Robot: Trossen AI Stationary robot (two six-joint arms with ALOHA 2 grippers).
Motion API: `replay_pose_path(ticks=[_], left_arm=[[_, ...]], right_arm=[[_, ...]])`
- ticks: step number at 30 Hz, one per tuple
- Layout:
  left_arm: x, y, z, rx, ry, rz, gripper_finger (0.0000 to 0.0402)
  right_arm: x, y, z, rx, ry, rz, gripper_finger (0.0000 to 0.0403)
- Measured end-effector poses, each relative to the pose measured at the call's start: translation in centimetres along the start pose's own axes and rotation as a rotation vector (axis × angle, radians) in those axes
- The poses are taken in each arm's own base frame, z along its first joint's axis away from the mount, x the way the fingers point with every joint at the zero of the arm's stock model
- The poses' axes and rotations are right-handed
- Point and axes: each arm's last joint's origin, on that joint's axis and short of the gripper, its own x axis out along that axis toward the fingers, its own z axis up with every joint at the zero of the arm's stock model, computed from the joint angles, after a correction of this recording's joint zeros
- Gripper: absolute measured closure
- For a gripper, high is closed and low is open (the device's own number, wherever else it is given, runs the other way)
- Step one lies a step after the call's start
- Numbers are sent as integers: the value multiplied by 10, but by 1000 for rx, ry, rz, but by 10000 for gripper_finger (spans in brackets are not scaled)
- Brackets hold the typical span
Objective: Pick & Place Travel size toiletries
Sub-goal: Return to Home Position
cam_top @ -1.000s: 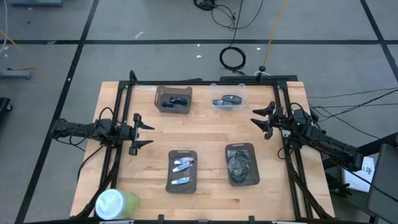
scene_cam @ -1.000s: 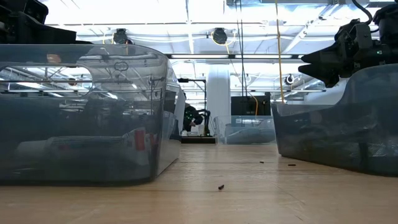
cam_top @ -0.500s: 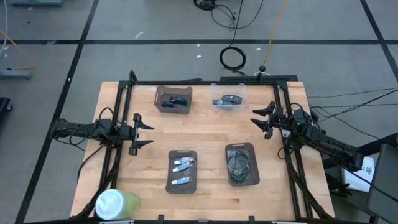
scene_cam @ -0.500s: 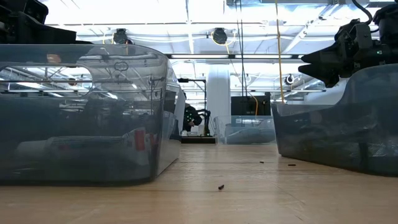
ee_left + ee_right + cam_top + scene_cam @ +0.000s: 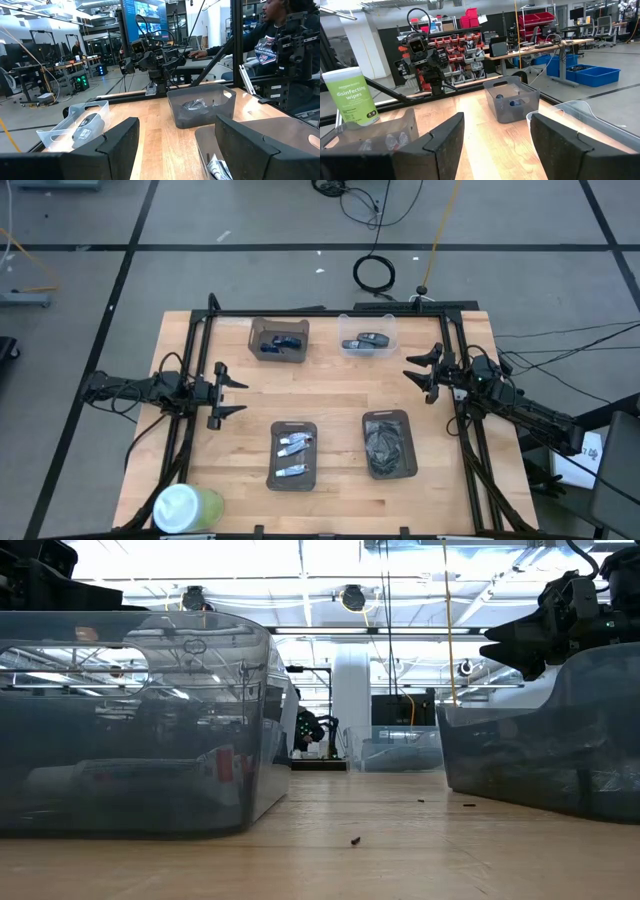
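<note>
tubes (image 5: 293, 445): lying flat in the near-left dark tray (image 5: 275, 459), long axes roughly left-right, a bit slanted
left gripper (image 5: 240, 396): fingers apart, left table edge
right gripper (image 5: 413, 370): fingers apart, right edge

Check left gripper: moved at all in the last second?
No. In the high view the left gripper sits in the same spot, open, with an unchanged gap to the black bin that holds the toothpaste tubes.
</note>
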Motion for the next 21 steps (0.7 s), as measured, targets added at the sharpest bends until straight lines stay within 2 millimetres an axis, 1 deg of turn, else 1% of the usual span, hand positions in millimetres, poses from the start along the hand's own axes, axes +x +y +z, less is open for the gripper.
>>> replay_pose_path(ticks=[13, 21], left_arm=[[0, 0, 0, 0, 0, -1, 146], [0, 0, 0, 0, 0, 0, 146]], right_arm=[[0, 0, 0, 0, 0, 0, 183], [0, 0, 0, 0, 0, 0, 187]])
